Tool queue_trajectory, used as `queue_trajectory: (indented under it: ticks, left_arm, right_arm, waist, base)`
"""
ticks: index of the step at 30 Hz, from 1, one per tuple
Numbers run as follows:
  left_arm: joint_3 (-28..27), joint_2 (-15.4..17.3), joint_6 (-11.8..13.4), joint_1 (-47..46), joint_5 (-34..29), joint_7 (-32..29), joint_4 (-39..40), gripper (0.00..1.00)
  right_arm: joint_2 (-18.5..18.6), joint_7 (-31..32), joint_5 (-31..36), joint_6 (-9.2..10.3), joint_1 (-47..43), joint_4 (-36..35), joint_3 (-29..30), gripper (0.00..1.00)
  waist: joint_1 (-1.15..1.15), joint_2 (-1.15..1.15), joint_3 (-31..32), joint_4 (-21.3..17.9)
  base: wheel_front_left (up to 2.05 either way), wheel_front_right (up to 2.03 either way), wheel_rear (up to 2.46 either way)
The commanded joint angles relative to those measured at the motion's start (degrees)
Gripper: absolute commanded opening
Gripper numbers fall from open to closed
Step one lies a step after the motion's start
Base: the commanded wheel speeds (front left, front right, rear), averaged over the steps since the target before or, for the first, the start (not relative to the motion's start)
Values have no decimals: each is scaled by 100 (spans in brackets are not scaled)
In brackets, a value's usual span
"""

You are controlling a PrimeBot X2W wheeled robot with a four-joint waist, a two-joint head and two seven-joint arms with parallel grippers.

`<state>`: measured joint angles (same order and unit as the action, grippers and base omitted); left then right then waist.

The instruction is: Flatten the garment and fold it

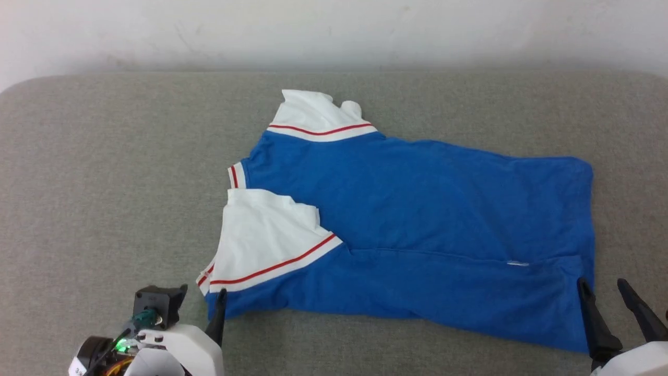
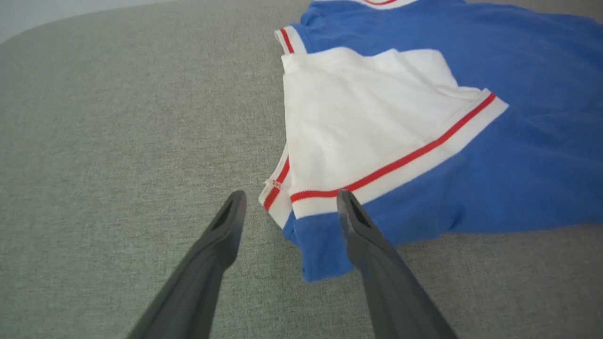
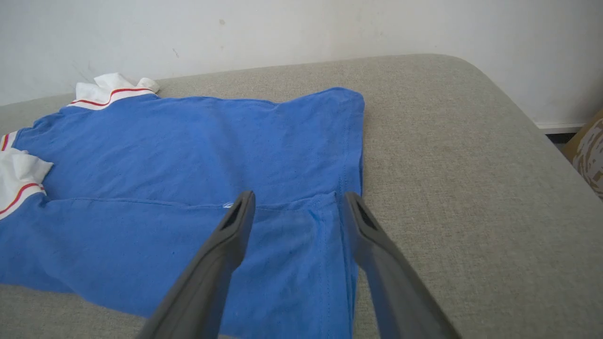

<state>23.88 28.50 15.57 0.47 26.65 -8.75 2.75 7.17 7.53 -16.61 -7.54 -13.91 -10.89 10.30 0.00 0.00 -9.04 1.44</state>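
Garment (image 1: 417, 209) lies spread on the grey tabletop (image 1: 104, 183), collar end toward the robot's left and hem toward its right. It is blue with white sleeves edged in red. Its near long side is folded up over the body, and the fold's edge runs across the cloth from the near sleeve (image 1: 261, 240) to the hem. That sleeve lies flat on top of the blue. The far sleeve (image 1: 313, 117) sticks out at the far edge, its tip crumpled. A strip of collar trim (image 1: 236, 176) shows at the left edge between the two sleeves, and a small white tag (image 1: 517, 263) sits on the fold's edge near the hem.

Left gripper (image 2: 290, 195) is at the garment's near left corner with its jaws wide. One finger is over the blue cloth just below the sleeve's red stripe, the other over bare tabletop. Right gripper (image 3: 299, 197) is at the near right corner, jaws wide too. One finger is over the folded flap and the other runs along the hem edge. Neither holds cloth, and I cannot tell whether the fingertips touch it. A white wall (image 1: 334, 31) stands behind the tabletop.
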Motion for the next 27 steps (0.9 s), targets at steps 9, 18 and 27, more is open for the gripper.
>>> queue_trajectory:
  ticks: [9, 18, 27]
  left_arm:
    - [182, -226, -102, -286, 378, -617, -492, 100]
    - [-10, -366, 57, -221, 639, -599, -654, 0]
    - [-184, -382, 123, -55, 758, -331, -349, 0]
  right_arm:
    - [153, 33, -96, 5, 191, 171, -64, 100]
    - [613, 207, -167, 5, 416, 179, -245, 100]
    - [990, 1580, -529, 5, 233, 24, -6, 100]
  waist:
    - [0, 0, -250, -146]
    - [0, 0, -155, -159]
    - [0, 0, -285, -127]
  base:
    - [0, 0, 0]
    - [0, 0, 0]
    - [0, 0, 0]
